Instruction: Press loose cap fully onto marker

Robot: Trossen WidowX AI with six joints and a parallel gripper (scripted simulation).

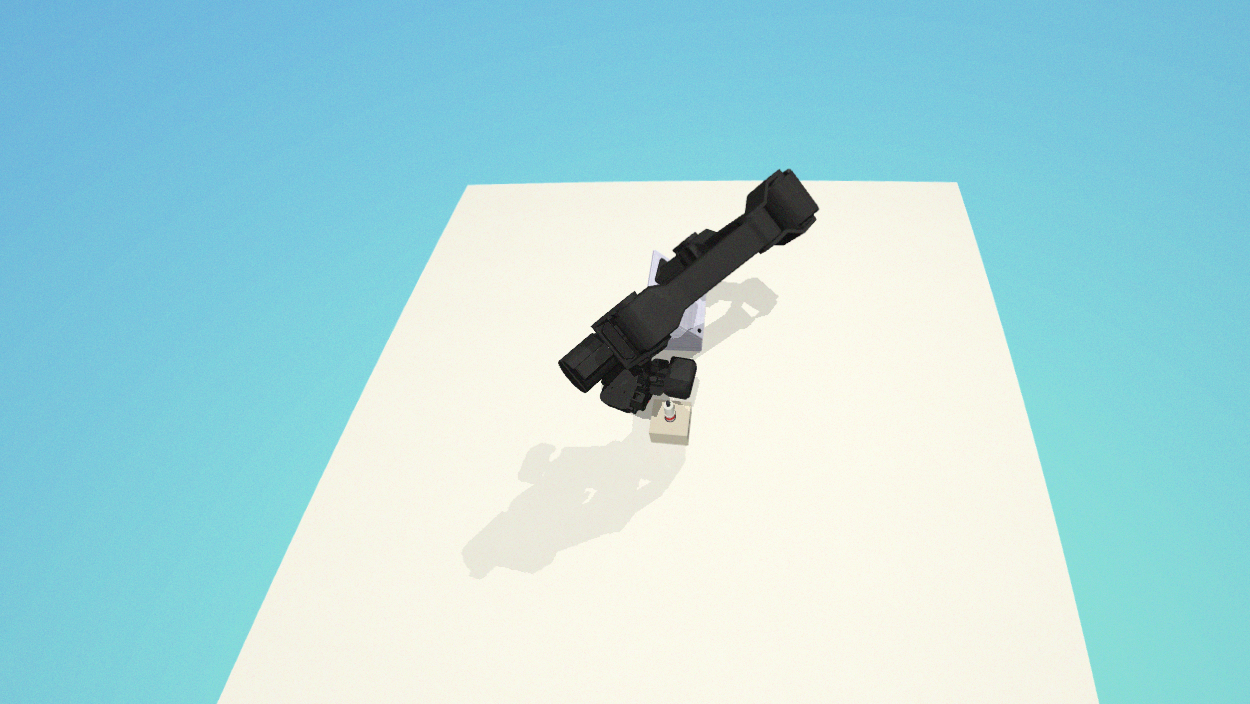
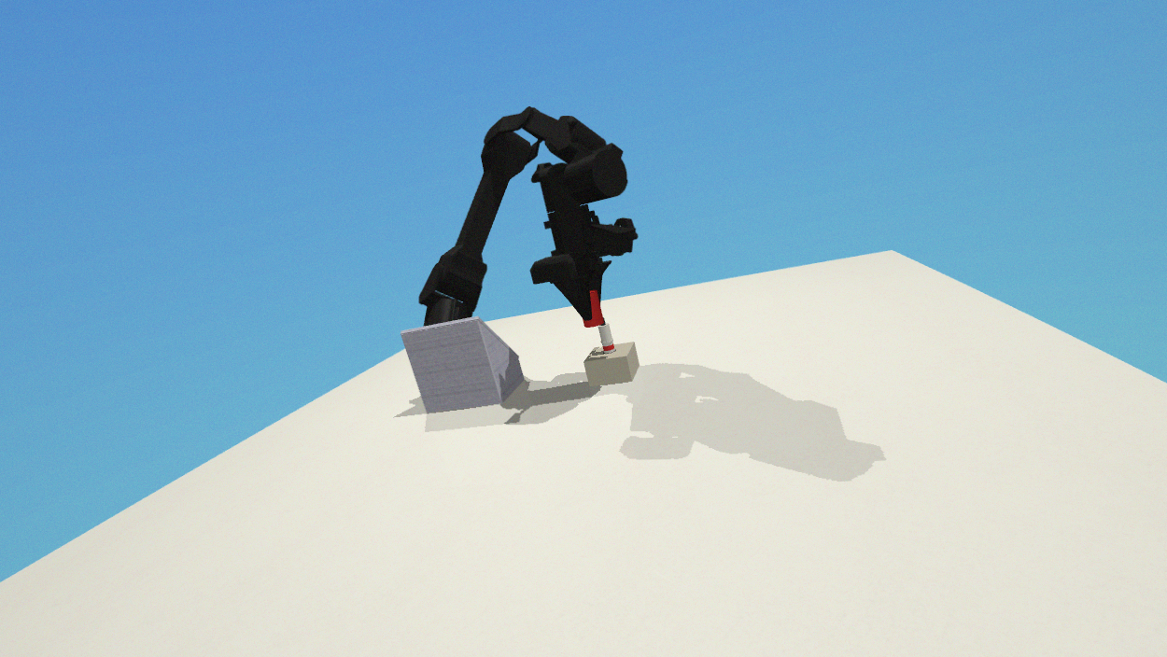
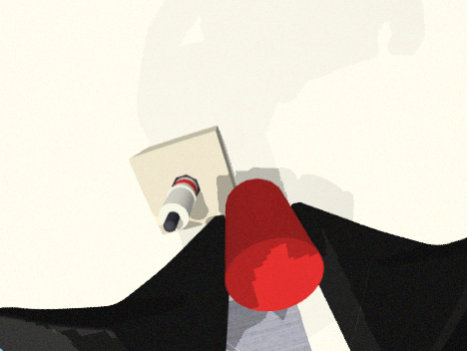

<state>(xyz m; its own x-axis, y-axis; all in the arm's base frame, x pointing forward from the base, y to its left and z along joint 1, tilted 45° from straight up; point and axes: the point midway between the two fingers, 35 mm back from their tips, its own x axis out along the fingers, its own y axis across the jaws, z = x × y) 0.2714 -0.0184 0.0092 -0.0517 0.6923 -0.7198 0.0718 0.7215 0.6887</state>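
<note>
My gripper (image 1: pixel 647 386) (image 2: pixel 590 316) (image 3: pixel 258 218) is shut on the red cap (image 2: pixel 593 308) (image 3: pixel 271 234). The cap is off the table, roughly upright, with its flat closed end toward the wrist camera. It is hidden by the arm in the top view. The marker (image 1: pixel 670 411) (image 2: pixel 606 335) (image 3: pixel 181 198) stands upright and uncapped, with a white body, a red band and a dark tip. It sits in the beige holder block (image 1: pixel 670 436) (image 2: pixel 608 372) (image 3: pixel 162 167). The cap is beside the marker, to its right in the wrist view, and not over the tip.
The lavender base block (image 1: pixel 686 337) (image 2: pixel 456 367) (image 3: pixel 274 331) of the arm stands behind the holder block in the top view and to its left in the exterior view. The arm's upper links (image 1: pixel 717 266) (image 2: pixel 482 203) reach over the pale table (image 1: pixel 831 524) (image 2: pixel 735 554).
</note>
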